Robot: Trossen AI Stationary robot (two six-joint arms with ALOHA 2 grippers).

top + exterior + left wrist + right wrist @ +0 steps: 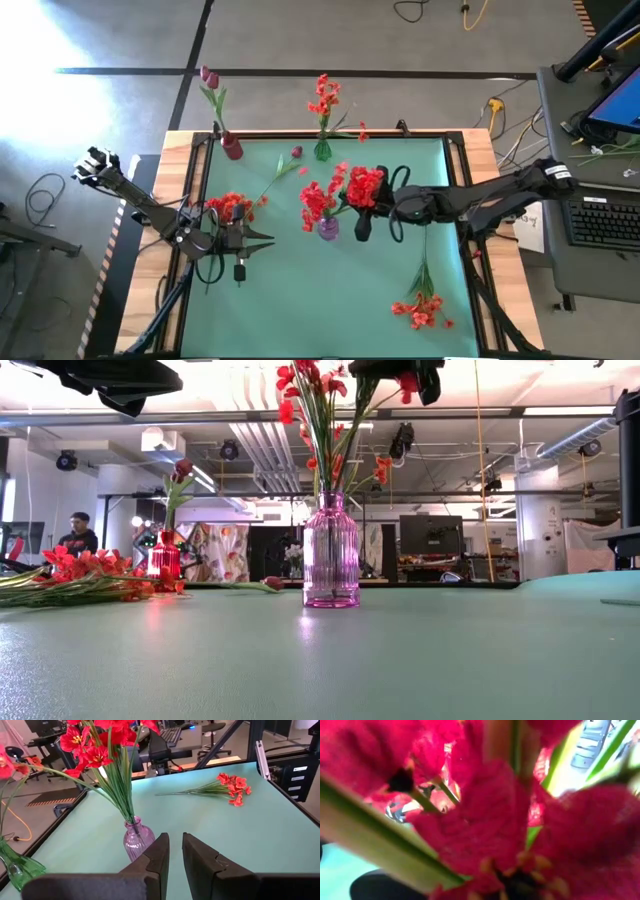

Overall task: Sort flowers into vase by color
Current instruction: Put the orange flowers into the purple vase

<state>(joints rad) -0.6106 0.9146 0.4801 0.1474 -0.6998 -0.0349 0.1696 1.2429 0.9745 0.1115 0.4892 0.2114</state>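
Note:
A purple glass vase (327, 229) (331, 550) (138, 839) stands mid-table with red sprays standing in its neck. My right gripper (362, 225) (395, 372) hangs just right of and above it, shut on a red flower spray (365, 185) whose blooms fill the right wrist view (485, 815). My left gripper (262, 239) (175, 852) hovers left of the vase, narrowly open on nothing. Loose red flowers (232, 205) (75, 572) lie flat by the left arm. An orange-red spray (422, 308) (230, 784) lies near the right corner. My right gripper comes nearly level from the right onto the red spray just under its bloom cluster (408, 382), but the blooms and the picture's top edge hide the fingers. The spray stands about upright, and its green stem (362, 405) slants down to the purple vase's neck.
A green vase (322, 150) (17, 865) with orange-red blooms and a red vase (231, 147) (165, 558) with a magenta bud stand at the far edge. A loose magenta-bud stem (283, 172) lies between them. Bare mat (330, 300) lies toward the near edge.

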